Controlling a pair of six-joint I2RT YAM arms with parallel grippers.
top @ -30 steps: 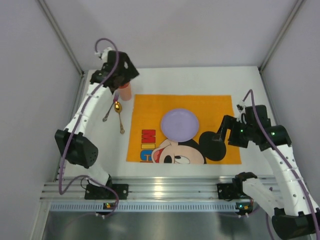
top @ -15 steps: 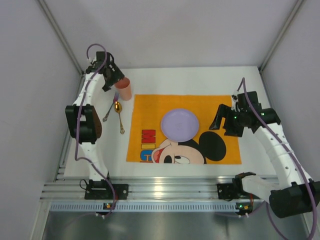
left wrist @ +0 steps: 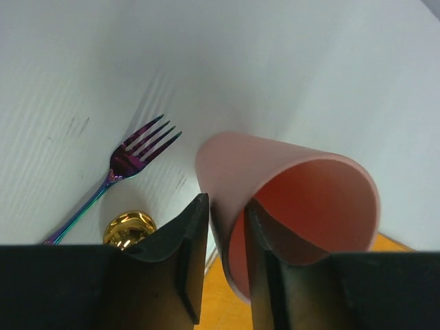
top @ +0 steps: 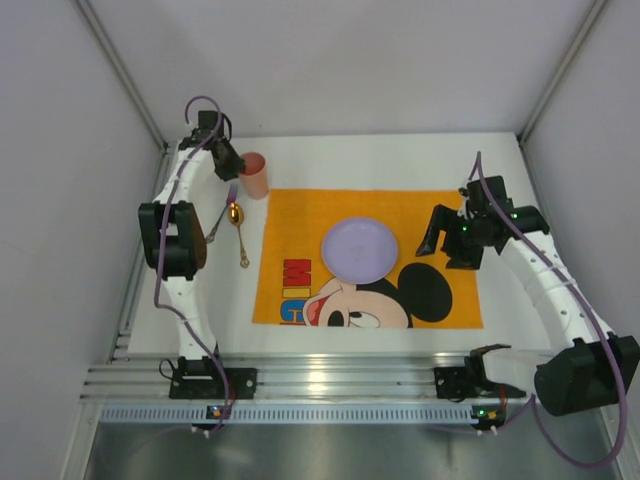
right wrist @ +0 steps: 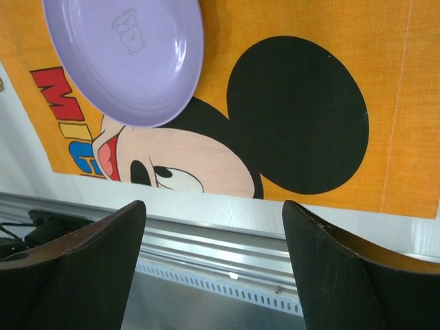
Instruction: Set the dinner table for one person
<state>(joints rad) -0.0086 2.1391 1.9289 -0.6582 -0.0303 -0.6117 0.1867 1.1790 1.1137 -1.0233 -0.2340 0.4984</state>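
Observation:
A pink cup (top: 254, 176) stands on the white dinner table (top: 400, 160) at the far-left corner of the orange Mickey Mouse placemat (top: 440, 205). My left gripper (top: 233, 166) is shut on the cup's rim. In the left wrist view one finger is outside the wall of the cup (left wrist: 295, 199), the other inside, with the left gripper (left wrist: 227, 213) pinching it. A lilac plate (top: 359, 249) lies on the placemat. My right gripper (top: 433, 240) hovers open over the mat's right side; in its wrist view the right gripper (right wrist: 213, 227) holds nothing, with the plate (right wrist: 124, 55) ahead of it.
An iridescent fork (top: 217, 226) and a gold spoon (top: 238, 232) lie on the table left of the placemat, also seen as the fork (left wrist: 137, 155) and the spoon bowl (left wrist: 128, 229). Aluminium rails (top: 320, 380) edge the near side. Grey walls enclose the table.
My left gripper has closed onto the cup's rim after settling beside it. The right arm has moved toward the far side and slightly left, still open.

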